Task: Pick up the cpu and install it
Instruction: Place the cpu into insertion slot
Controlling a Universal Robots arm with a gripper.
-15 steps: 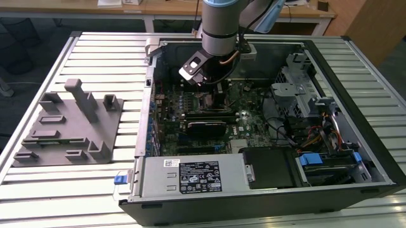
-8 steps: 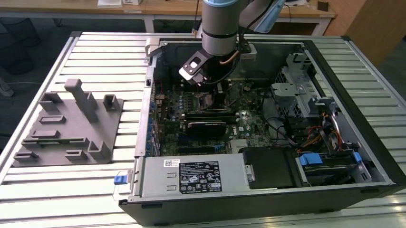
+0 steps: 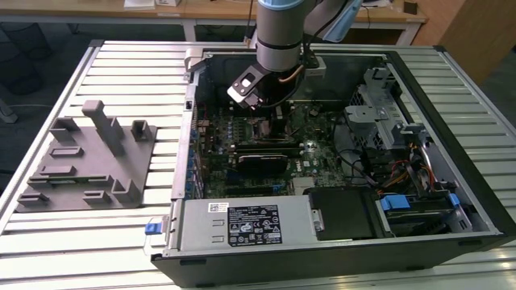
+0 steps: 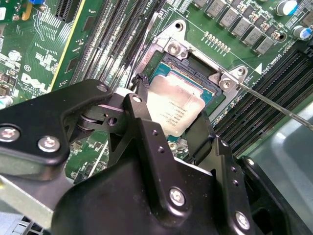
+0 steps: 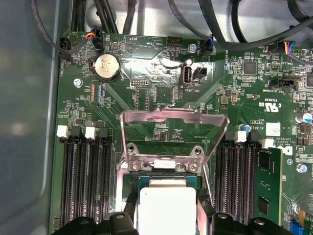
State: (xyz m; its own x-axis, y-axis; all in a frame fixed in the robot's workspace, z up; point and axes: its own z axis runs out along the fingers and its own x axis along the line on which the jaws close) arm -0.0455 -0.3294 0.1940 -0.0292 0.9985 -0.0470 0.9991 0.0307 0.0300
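**Operator:** What does the exterior view tell me?

**Spotter:** Your grey jointed arm (image 3: pixel 278 36) reaches down into the open black metal computer case (image 3: pixel 451 199). The black gripper (image 3: pixel 272 112) hangs over the far middle of the green motherboard (image 3: pixel 322 130). The grey moulded fixture (image 3: pixel 84 163) lies well apart, outside the case at the exterior view's left.

**Operator:** And the second wrist view?

**Spotter:** There the small, flat, square, silvery-grey metal cpu (image 4: pixel 173 110) sits between your two black fingers (image 4: pixel 146 127). They look clamped on its opposite edges. The chip is over the dark square socket (image 4: pixel 193 68), but I cannot tell whether it is seated or just above. A thin steel lever wire (image 4: pixel 274 105) runs just beside one socket corner.

**Operator:** And the first wrist view?

**Spotter:** The cpu lies at the socket opening, near the hinge of the raised silvery load plate (image 5: pixel 173 120). Rows of black memory slots (image 5: pixel 85 181) stand on either side.

**Operator:** How do I do this well?

**Spotter:** In my judgement, you should keep the chip dead level and its edges square to the socket. Move it straight down and never slide it sideways, because socket pins bend easily. Grip only as hard as you need. Keep your fingers apart from the plate and the wire.
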